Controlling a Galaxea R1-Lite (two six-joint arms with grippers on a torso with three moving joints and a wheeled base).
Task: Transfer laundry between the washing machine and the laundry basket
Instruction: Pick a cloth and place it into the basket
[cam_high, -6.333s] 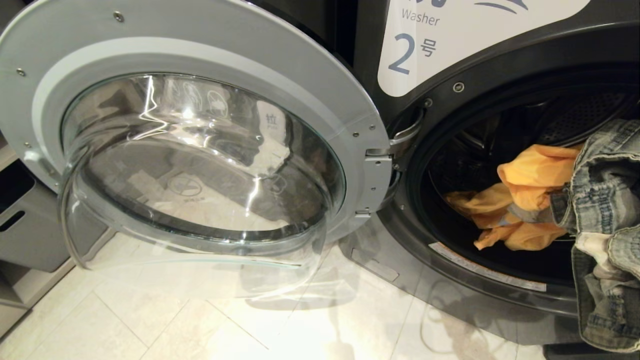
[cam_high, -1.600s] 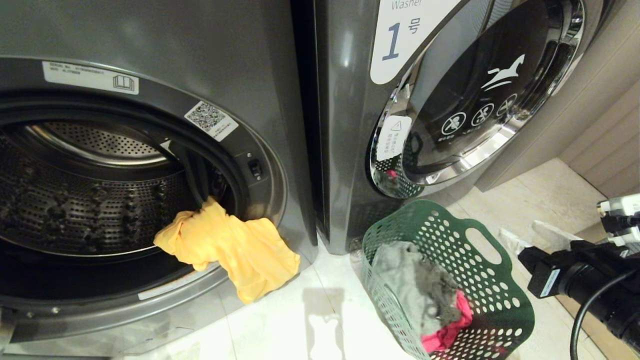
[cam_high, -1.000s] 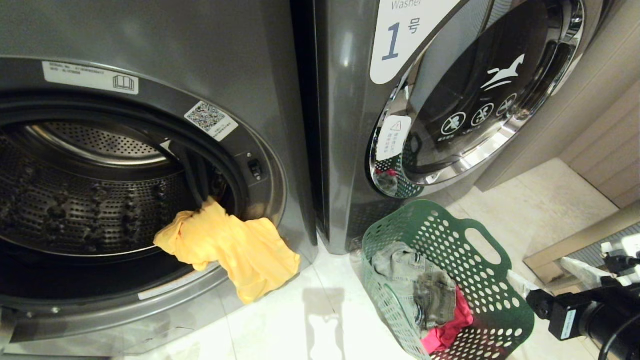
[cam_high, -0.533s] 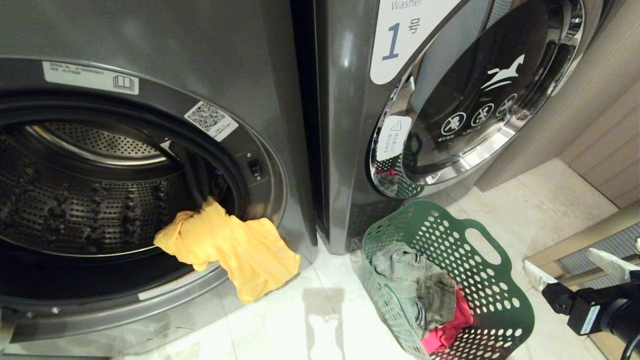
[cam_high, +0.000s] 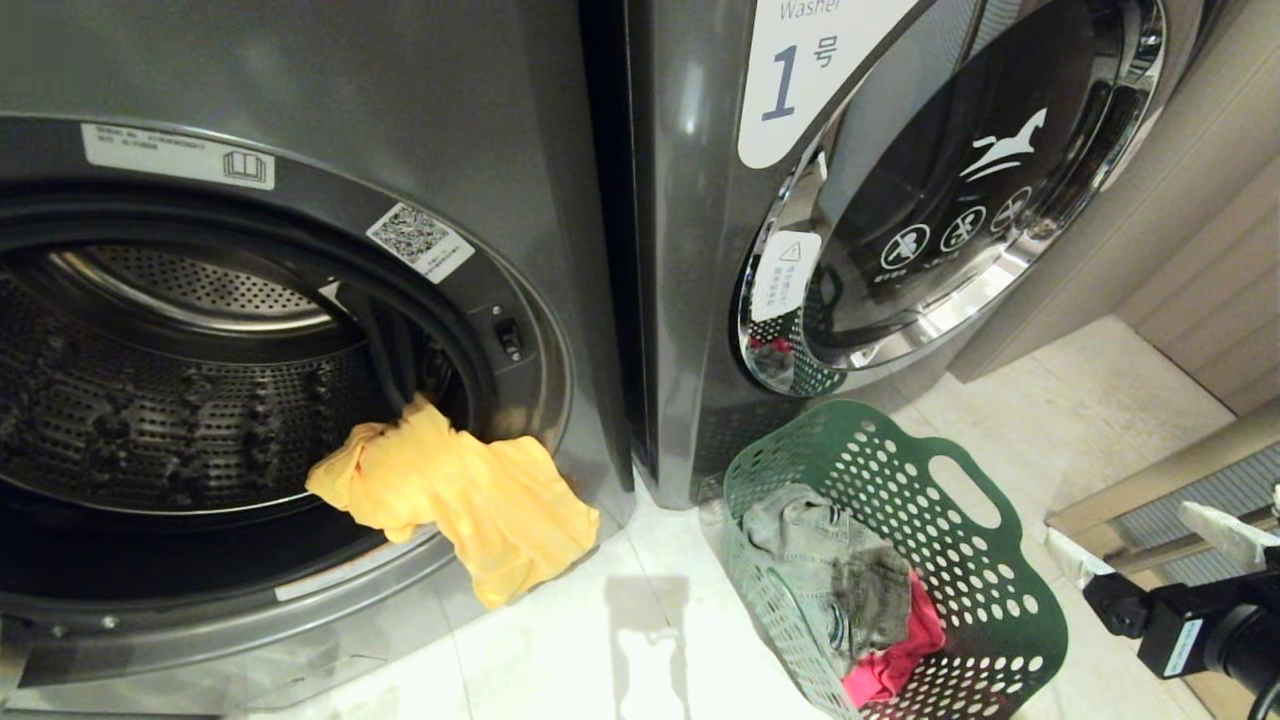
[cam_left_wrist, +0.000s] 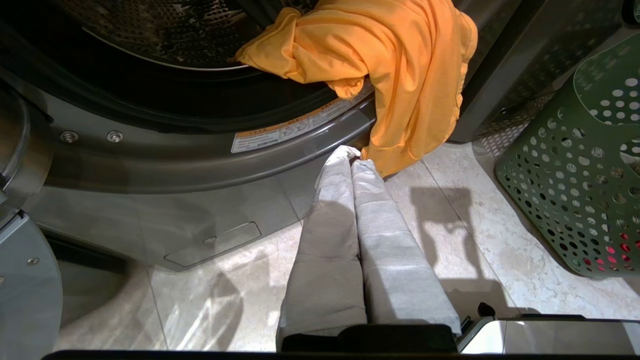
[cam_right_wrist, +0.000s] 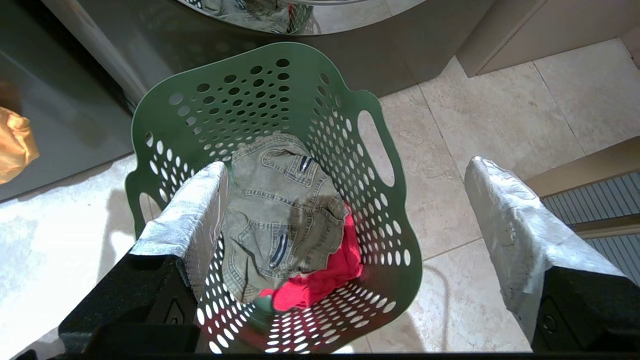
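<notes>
White label (cam_high: 800, 75) on the closed right-hand washer (cam_high: 680, 300) is showing a blue "1" with a Chinese "号" beside it, under a cut-off word reading roughly "Washer". Its door glass (cam_high: 950, 200) is carrying a white horse logo plus three round prohibition icons. A white sticker (cam_high: 783, 275) on the chrome rim has a warning triangle. The open washer's (cam_high: 300, 100) front ring is bearing a QR sticker (cam_high: 420, 243) and a serial label (cam_high: 177, 155), print unreadable.

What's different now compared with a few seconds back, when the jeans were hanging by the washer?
The camera has swung right, away from the open door. The denim garment has been let go and now lies in the green basket on the red garment. The right gripper, open, has drawn back beside the basket. Over the last moments the orange garment stayed draped over the washer rim; the left gripper is shut.
</notes>
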